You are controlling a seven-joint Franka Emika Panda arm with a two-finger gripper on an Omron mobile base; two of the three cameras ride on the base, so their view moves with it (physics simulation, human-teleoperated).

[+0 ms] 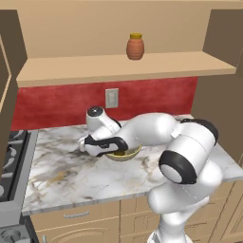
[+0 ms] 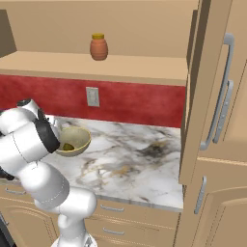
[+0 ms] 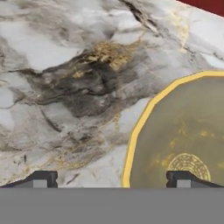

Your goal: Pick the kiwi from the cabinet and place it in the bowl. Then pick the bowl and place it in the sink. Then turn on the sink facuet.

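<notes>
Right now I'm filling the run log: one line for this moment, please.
kiwi: in bowl | bowl: on counter | pincer: open, straddling bowl rim | jar: on shelf

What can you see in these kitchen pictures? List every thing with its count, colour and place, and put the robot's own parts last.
Round deep yellow-olive bowl: one, dull yellow-olive with paler rim, on the marbled counter under the arm.
Small rounded olive-green kiwi: one, olive-green, inside the bowl.
Orange-brown jar with yellow lid: one, upright on the cabinet shelf.
Light tan wooden cabinet: one, tan shelf board with darker brown side doors, on the wall.
Marbled white counter: one, white with grey and gold veins, above tan drawers.
Red backsplash: one, behind the counter.
Wall outlet: one, pale grey, on the backsplash.
White robot arm: one, bent low over the counter.
Two-finger gripper: one, dark tips, open, astride the bowl's rim.
</notes>
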